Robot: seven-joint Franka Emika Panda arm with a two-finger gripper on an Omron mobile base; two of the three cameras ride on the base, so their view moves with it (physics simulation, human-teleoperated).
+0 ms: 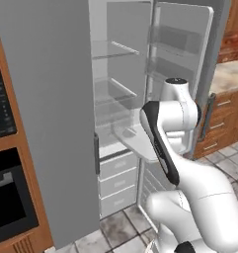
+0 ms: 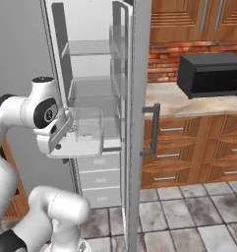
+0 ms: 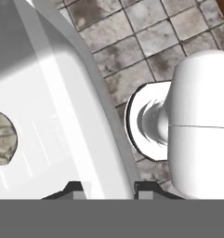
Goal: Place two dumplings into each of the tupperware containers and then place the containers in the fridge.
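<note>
My gripper is shut on the rim of the large white tupperware tray, whose wall runs between the two fingertips. One lumpy beige dumpling lies inside it at the left edge of the hand view. I hold the tray level in front of the open fridge, just above the lower drawers. From the right base view the tray sits at the mouth of the fridge interior, with a small tan dumpling in it. The smaller dark grey tray is out of view.
The fridge door with clear bins stands open to the right; its grey edge and handle are close beside the tray. A black oven is set in wood at left. A microwave stands on the counter.
</note>
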